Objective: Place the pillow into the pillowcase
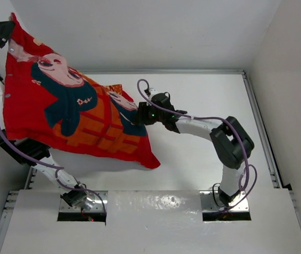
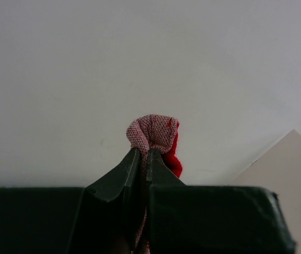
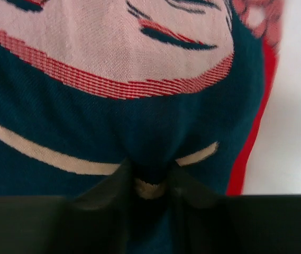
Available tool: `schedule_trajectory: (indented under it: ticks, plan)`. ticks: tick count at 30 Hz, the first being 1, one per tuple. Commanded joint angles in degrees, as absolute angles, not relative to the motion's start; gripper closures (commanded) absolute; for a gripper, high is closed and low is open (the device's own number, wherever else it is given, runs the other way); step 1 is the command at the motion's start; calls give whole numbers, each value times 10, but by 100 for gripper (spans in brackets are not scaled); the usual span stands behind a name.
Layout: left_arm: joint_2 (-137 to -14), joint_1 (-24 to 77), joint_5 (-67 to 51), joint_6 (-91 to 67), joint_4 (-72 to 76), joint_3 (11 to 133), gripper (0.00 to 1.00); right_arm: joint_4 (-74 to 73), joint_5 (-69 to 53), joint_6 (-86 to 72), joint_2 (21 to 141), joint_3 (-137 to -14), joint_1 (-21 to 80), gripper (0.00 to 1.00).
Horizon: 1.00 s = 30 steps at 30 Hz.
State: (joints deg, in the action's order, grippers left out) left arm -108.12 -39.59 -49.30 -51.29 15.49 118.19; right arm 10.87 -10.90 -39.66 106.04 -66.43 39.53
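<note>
1 pillowcase (image 1: pixel 76 116); L gripper (image 2: pixel 143 153), R gripper (image 3: pixel 150 177) clamped.

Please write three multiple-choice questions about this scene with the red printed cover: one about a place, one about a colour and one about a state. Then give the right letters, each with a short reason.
1. Where does the left gripper hold the thin red fabric pillowcase printed with cartoon faces?
A. at its far left corner
B. at its near right corner
C. at its middle

2. What colour is the hair printed on the pillowcase?
A. green
B. dark blue
C. yellow

3. In what state is the right gripper?
A. open, holding nothing
B. shut on nothing
C. shut on the pillowcase

Answers:
1 A: the top view shows that corner raised at the left gripper.
2 B: dark blue surrounds the faces in the top view.
3 C: the right wrist view shows fabric pinched between its fingers.
</note>
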Motion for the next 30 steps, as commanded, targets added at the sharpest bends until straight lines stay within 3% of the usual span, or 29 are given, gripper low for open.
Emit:
schedule_trajectory:
  ticks: [1,3,4,9,11,12,13,14,15,18,19,20,21,22,23,24,28,30]
  plan:
    - [-1055,-396,-507,-503,175,1215,100,161,-196,-447,1070,-649,392,78]
    - [-1052,-393,-513,-491,166,1209,100,162,-194,-458,1058,-620,377,97]
    - [-1049,-387,-513,-469,151,1204,100,162,-178,-460,1050,-607,367,100]
    - [-1028,-348,-508,-388,115,1151,98,170,-71,-461,925,-493,323,100]
    - [-1038,-320,-528,-358,101,1153,74,174,-24,-465,875,-435,284,100]
    - [-1043,-299,-552,-350,89,1155,47,169,-8,-461,822,-421,270,100]
    - [-1050,-289,-564,-339,81,1159,35,158,3,-444,796,-409,245,100]
    - [-1068,-277,-574,-337,70,1171,9,127,32,-429,769,-397,235,100]
    - [-1077,-275,-590,-341,56,1177,0,109,41,-387,726,-396,219,100]
    - [-1104,-276,-600,-339,51,1173,0,36,24,-256,692,-427,216,100]
    - [-1107,-275,-599,-327,36,1169,0,3,1,-230,696,-439,217,90]
    - [-1108,-273,-594,-310,19,1165,0,-28,-41,-210,704,-470,217,73]
    - [-1107,-272,-588,-262,-38,1165,0,-59,-55,-189,713,-487,216,49]
    - [-1102,-269,-583,-232,-73,1165,0,-112,-60,-181,728,-504,216,32]
    - [-1099,-264,-567,-194,-158,1165,0,-136,-57,-176,730,-534,217,7]
    - [-1096,-261,-560,-106,-204,1165,0,-153,-53,-177,730,-545,216,1]
    - [-1086,-256,-499,158,-506,1173,4,-199,57,-208,667,-565,217,1]
    - [-1063,-256,-469,260,-604,1087,10,-214,116,-198,657,-583,215,1]
